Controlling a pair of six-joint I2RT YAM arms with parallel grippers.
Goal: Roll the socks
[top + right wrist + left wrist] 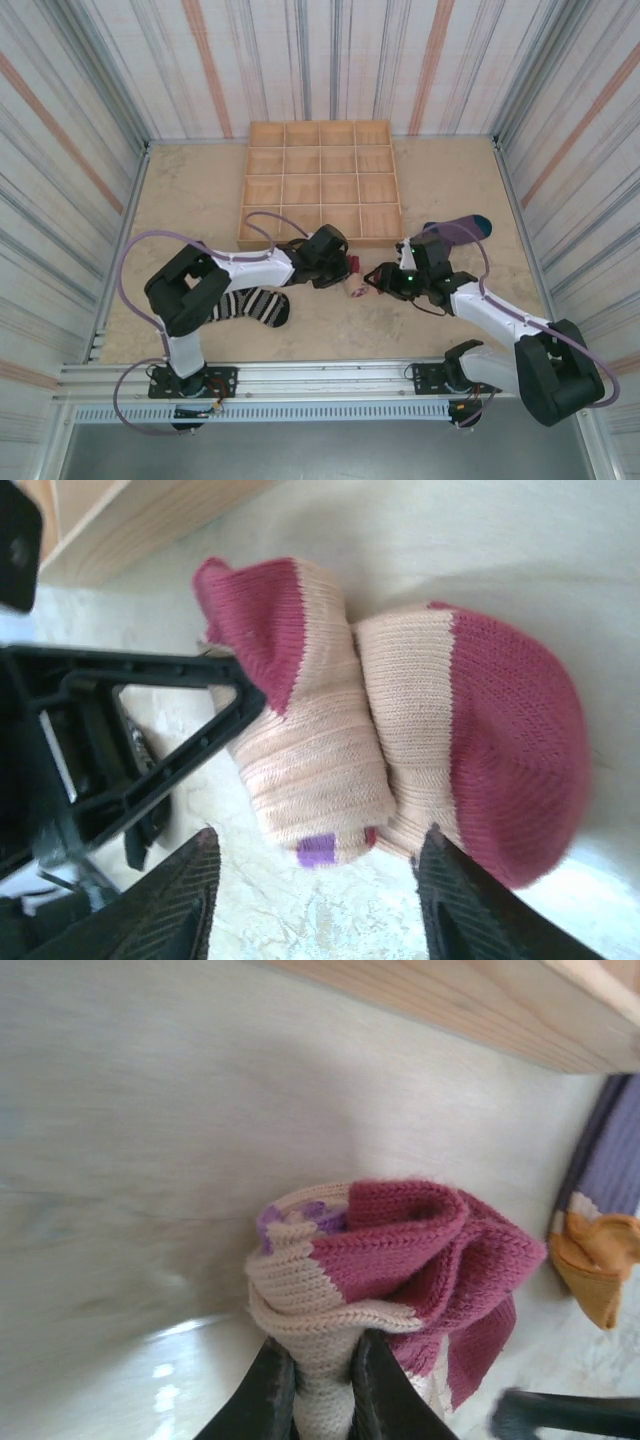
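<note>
Tan sock (380, 1260) sticks straight out from left gripper (322, 1390) (tightly pinched).

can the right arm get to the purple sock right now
Probably yes: the right gripper is open around the tan sock, not gripping it, and the purple sock lies close beside that arm.

Left hand (322, 1365) pinched tight, right hand (318, 835) wide.

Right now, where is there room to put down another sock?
Bare table left of the tray, and right of it behind the purple sock. Also the near strip right of the striped sock. Crowded around the tan sock.
</note>
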